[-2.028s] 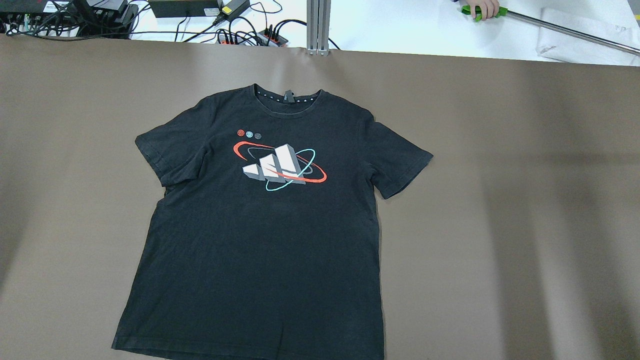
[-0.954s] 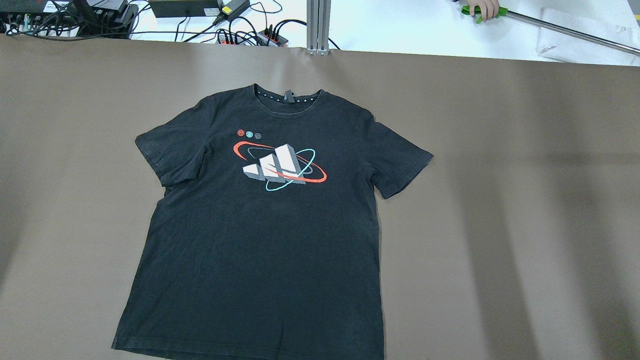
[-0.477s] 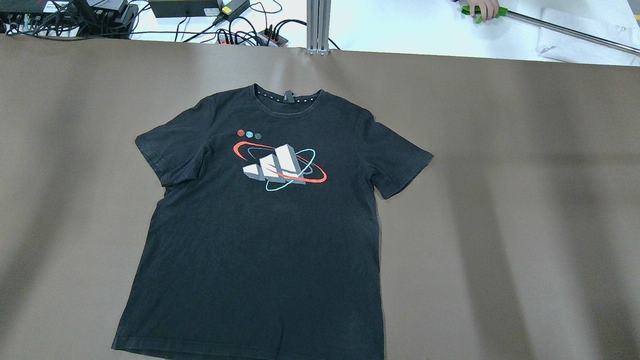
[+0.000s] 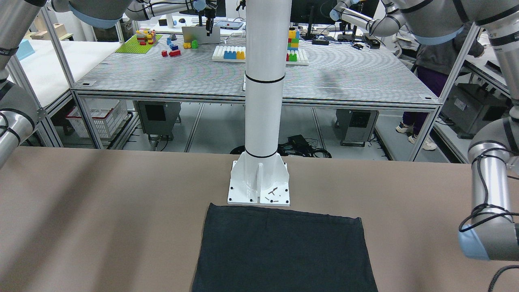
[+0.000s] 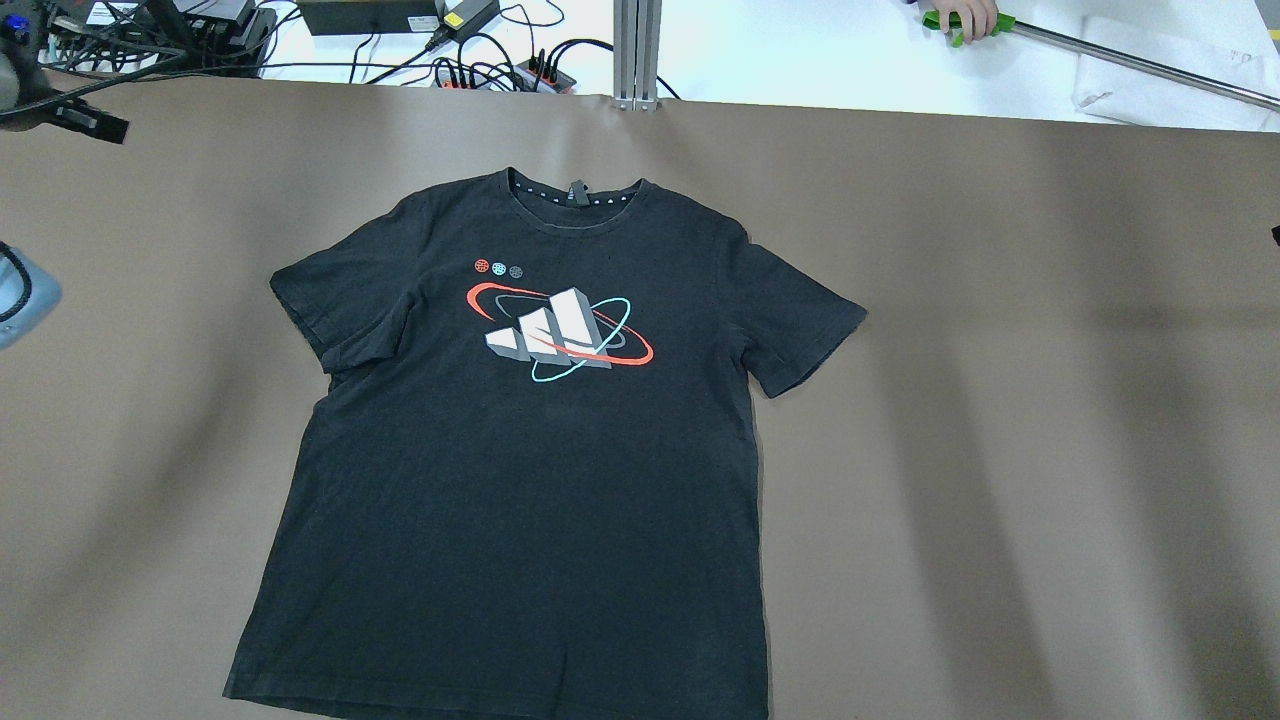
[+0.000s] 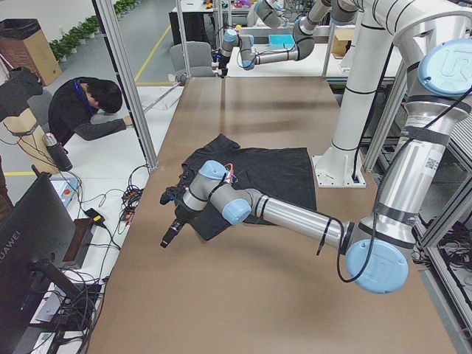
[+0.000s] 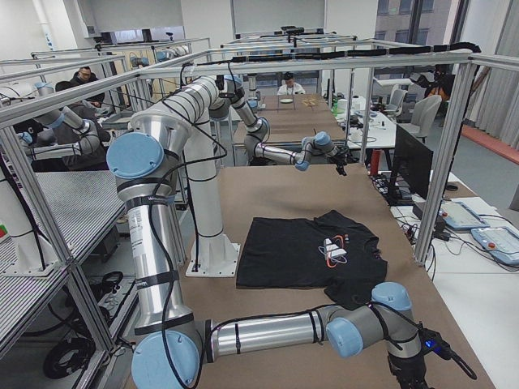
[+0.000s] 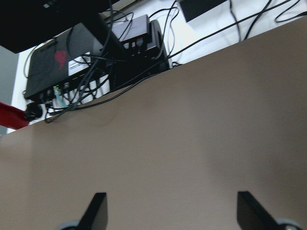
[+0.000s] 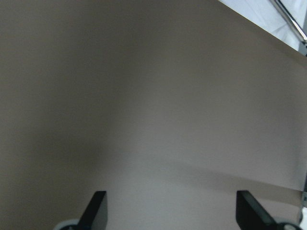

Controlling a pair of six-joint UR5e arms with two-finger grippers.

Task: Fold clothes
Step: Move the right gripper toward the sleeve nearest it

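Note:
The clothes (image 5: pixel 530 450) are one black T-shirt with a red, white and teal print. It lies flat and face up on the brown table, collar toward the far edge; its hem (image 4: pixel 284 243) reaches the white pole base. My left gripper (image 8: pixel 171 194) is open and empty above bare table near the far left corner, left of the shirt (image 6: pixel 273 169). My right gripper (image 9: pixel 171 192) is also open and empty, over bare table well right of the shirt (image 7: pixel 300 251). Neither gripper touches the fabric.
The white pole base (image 4: pixel 259 182) stands at the near edge. Cables and power boxes (image 5: pixel 200 30) and an aluminium post (image 5: pixel 637 50) line the far edge. A person's hand (image 5: pixel 965 18) holds a green-handled rod at the far right. The same person (image 6: pixel 88 110) bends beside the table.
Parts of my left arm have come into the overhead view at its left edge, and a dark bit shows at the right edge. Arm shadows have shifted across the table. The shirt has not moved.

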